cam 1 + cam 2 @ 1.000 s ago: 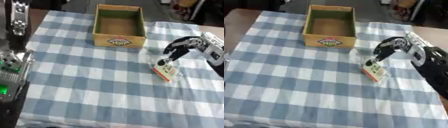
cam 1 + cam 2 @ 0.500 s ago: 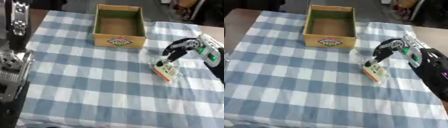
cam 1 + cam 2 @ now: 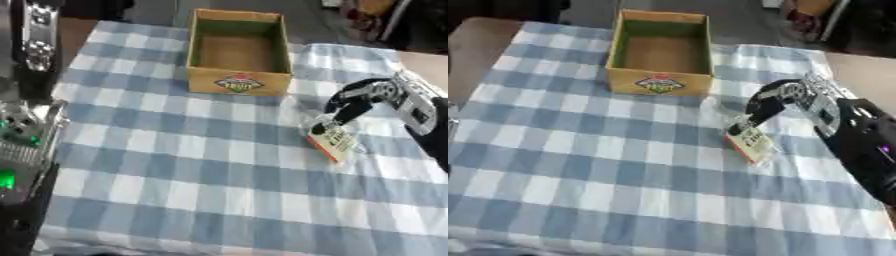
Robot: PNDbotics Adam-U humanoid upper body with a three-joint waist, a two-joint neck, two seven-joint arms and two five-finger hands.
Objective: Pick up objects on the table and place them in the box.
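A small flat packet (image 3: 333, 142), white with an orange edge, lies on the blue-and-white checked cloth at the right. My right hand (image 3: 360, 98) comes in from the right and curls down over the packet's far end, fingertips touching it. The fingers do not pinch the packet. The open cardboard box (image 3: 238, 83) stands at the far middle of the table, with nothing visible inside. My left arm (image 3: 26, 135) shows at the left edge; its hand is in view.
The checked tablecloth (image 3: 175, 170) covers the table, with bare wood showing at its far corners. Dark furniture and clutter stand beyond the far edge. The near edge of the table runs along the bottom.
The right hand has stayed over the packet's far end, shifting only slightly. The packet and the box have not moved.
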